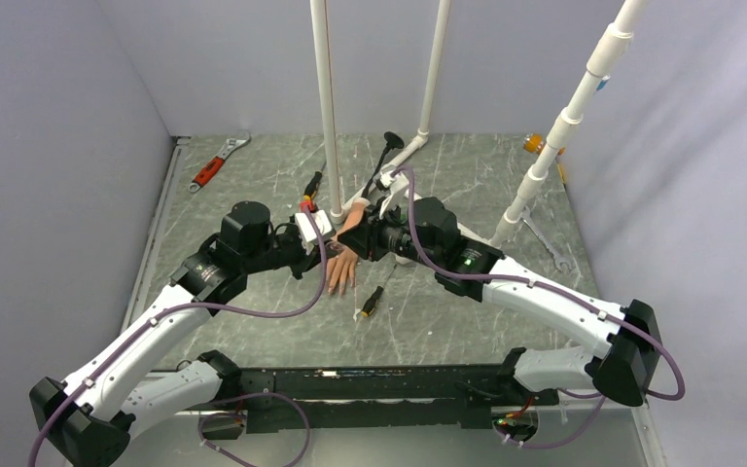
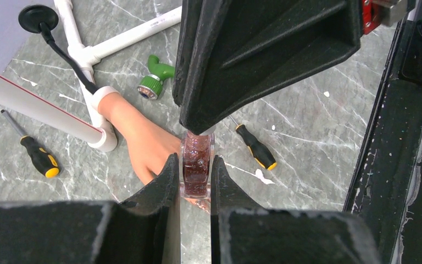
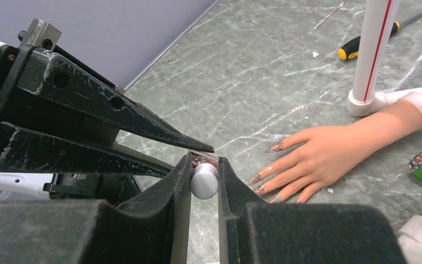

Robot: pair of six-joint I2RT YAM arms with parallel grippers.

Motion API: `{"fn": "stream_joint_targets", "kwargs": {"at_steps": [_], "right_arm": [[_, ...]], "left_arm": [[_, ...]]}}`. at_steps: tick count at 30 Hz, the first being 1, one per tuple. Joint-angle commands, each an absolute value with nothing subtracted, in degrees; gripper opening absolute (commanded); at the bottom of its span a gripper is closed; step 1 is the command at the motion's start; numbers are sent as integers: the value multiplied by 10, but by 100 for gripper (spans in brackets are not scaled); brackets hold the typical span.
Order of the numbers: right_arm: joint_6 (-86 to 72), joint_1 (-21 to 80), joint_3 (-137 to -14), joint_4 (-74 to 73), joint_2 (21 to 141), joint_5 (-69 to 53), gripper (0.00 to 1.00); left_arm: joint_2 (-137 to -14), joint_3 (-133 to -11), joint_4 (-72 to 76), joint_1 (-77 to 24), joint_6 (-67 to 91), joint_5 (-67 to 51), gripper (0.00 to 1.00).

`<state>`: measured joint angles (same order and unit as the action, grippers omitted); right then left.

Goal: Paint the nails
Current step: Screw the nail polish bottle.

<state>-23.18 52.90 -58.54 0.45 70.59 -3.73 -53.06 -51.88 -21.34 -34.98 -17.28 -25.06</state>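
The peach mannequin hand lies palm down on the table, its white cuff towards the back. In the right wrist view its nails are long and smeared with reddish glittery polish. My left gripper is shut on a small clear bottle of dark red polish. My right gripper is shut on the bottle's silver cap. The two grippers meet tip to tip high above the hand, the left gripper to the left of the right gripper.
White PVC pipes stand on a frame behind the hand, another at the right. Screwdrivers lie on either side of the hand. A green hose nozzle, a red wrench and a silver spanner also lie on the table.
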Motion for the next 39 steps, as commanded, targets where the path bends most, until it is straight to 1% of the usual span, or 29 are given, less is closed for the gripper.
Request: {"fn": "stream_joint_targets", "kwargs": {"at_steps": [1, 5, 12, 17, 20, 25, 32, 35, 37, 38, 39], "right_arm": [[-230, 525, -606, -3, 720, -62, 0], [-224, 526, -613, -3, 736, -85, 0], [-240, 527, -610, -3, 748, -79, 0], [-255, 526, -609, 24, 744, -77, 0], [-279, 527, -618, 8, 749, -52, 0], [-315, 529, -653, -72, 757, 5, 0], [-369, 537, -674, -106, 770, 56, 0], [-375, 545, -688, -119, 777, 69, 1], [-374, 549, -694, -124, 777, 70, 4], [-367, 550, -696, -121, 774, 65, 10], [-363, 550, -696, -119, 769, 58, 21]], "left_arm": [[-515, -535, -185, -351, -177, -253, 0], [-511, -532, -181, -351, -178, -264, 0], [-506, -530, -176, -351, -177, -262, 0], [-510, -532, -178, -352, -174, -261, 0], [-504, -530, -171, -352, -167, -230, 0], [-495, -522, -160, -352, -162, -173, 0], [-485, -520, -154, -352, -160, -151, 0], [-482, -517, -152, -352, -160, -146, 0], [-484, -518, -153, -352, -161, -145, 0], [-486, -519, -155, -352, -161, -145, 0], [-486, -519, -155, -352, -161, -145, 0]]}}
